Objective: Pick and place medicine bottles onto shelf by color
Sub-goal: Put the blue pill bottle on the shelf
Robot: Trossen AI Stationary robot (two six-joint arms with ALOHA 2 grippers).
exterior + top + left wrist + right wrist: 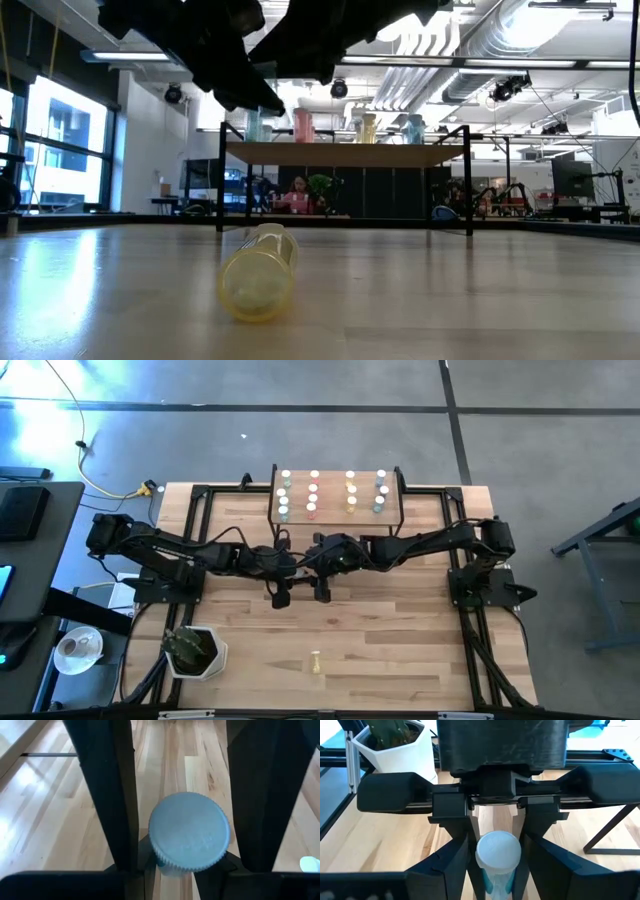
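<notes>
My two grippers meet over the table's middle, in front of the shelf [335, 518]. My left gripper [297, 568] is shut on a blue medicine bottle with a white cap [189, 832], held clear above the tabletop. My right gripper [497, 865] faces it, open, with a finger close on either side of that cap [498, 849]. The shelf carries bottles in columns: green [283, 495], pink [313, 495], yellow [350, 493], blue [380, 493]. One yellow bottle [258, 272] lies on its side on the table near the front edge [316, 660]. My left gripper pinches the blue bottle by its body below the cap [161, 862] between its two fingers. The bottle stands roughly upright in the hold, cap up, lifted clear of the table. My right gripper's fingers flank the cap; whether they touch it I cannot tell.
A white pot with a plant [195, 650] stands at the table's near left corner. Black frame rails [195, 540] run along the left and right sides. The bare wood between the grippers and the front edge holds only the lying yellow bottle. A person [298, 195] sits far behind the shelf.
</notes>
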